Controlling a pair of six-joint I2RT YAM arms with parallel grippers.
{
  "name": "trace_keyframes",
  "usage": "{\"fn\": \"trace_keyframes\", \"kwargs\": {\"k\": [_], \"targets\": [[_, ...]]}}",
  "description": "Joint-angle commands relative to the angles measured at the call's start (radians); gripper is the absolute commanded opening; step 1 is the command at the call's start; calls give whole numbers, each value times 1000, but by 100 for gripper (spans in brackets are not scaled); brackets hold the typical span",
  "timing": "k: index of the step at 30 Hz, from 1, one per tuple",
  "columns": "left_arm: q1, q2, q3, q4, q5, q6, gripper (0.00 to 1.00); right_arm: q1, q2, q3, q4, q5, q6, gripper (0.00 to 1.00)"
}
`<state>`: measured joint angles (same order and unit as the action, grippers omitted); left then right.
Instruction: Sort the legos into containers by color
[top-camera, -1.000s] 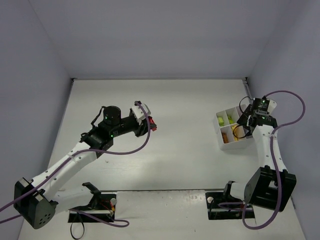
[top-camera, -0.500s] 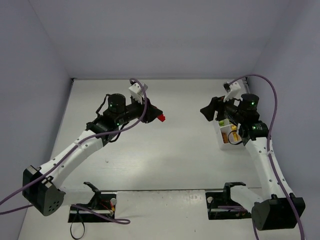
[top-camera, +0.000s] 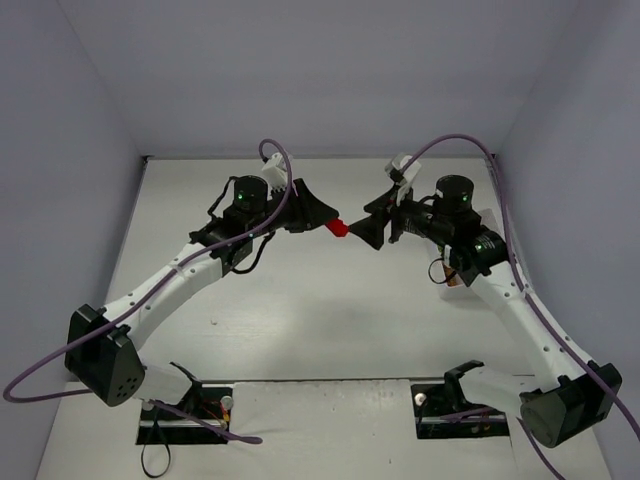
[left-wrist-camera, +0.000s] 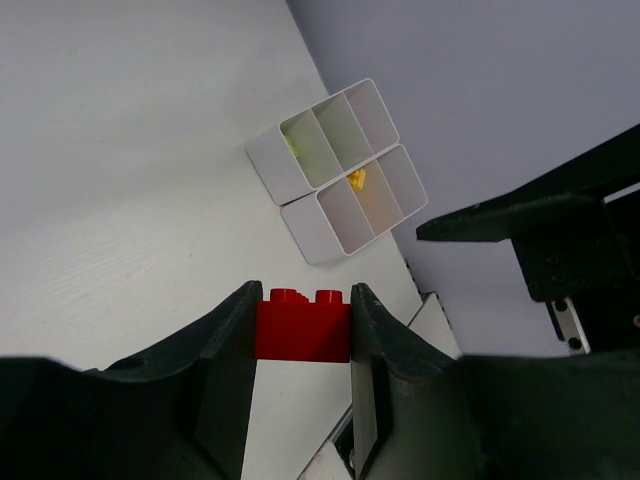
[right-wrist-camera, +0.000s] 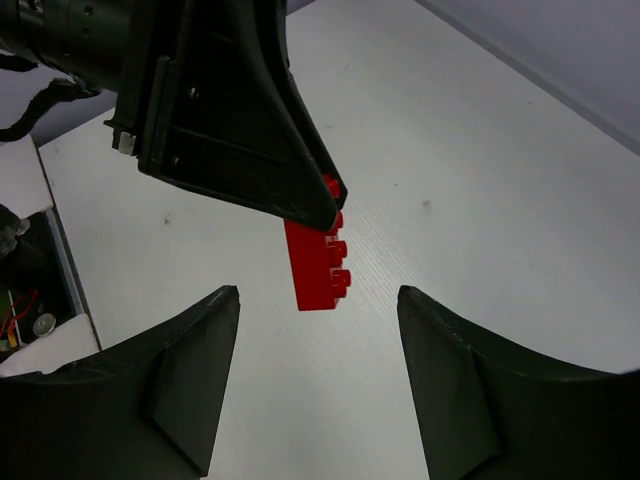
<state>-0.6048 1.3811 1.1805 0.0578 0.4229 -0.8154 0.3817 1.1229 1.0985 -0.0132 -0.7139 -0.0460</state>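
Observation:
My left gripper (left-wrist-camera: 302, 296) is shut on a red lego brick (left-wrist-camera: 302, 325) and holds it in the air over the middle of the table (top-camera: 338, 227). My right gripper (right-wrist-camera: 318, 294) is open, its jaws wide apart on either side of the brick's free end (right-wrist-camera: 316, 268), not touching it. In the top view the two grippers, left (top-camera: 326, 217) and right (top-camera: 362, 231), face each other tip to tip. The white divided tray (left-wrist-camera: 300, 215) stands beyond, with a yellow lego (left-wrist-camera: 356, 179) and a lime green lego (left-wrist-camera: 291, 146) in separate compartments.
In the top view the tray (top-camera: 452, 283) is mostly hidden under my right arm at the table's right side. The side walls rise close on the left and right. The arm bases stand at the near edge.
Both arms have swung to the middle of the table. The left carried the red brick rightward. The right left the tray and came up to the brick with its jaws open.

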Motion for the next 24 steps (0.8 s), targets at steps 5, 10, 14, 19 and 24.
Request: {"fn": "trace_keyframes", "kwargs": {"k": [5,10,14,19,24], "targets": [[2,-8,71,102,-12,-119,23,78,51,50,78,33,-37,61],[2,-8,82,93,-1,-126,23,100,66,61,81,77,-46,59],[0,-8,87,88,5,-130,23,121,89,73,81,102,-55,55],[-3,-4,91,85,20,-140,23,141,117,87,88,119,-58,53],[-7,-1,99,83,30,-145,23,155,130,86,88,151,-60,47]]}}
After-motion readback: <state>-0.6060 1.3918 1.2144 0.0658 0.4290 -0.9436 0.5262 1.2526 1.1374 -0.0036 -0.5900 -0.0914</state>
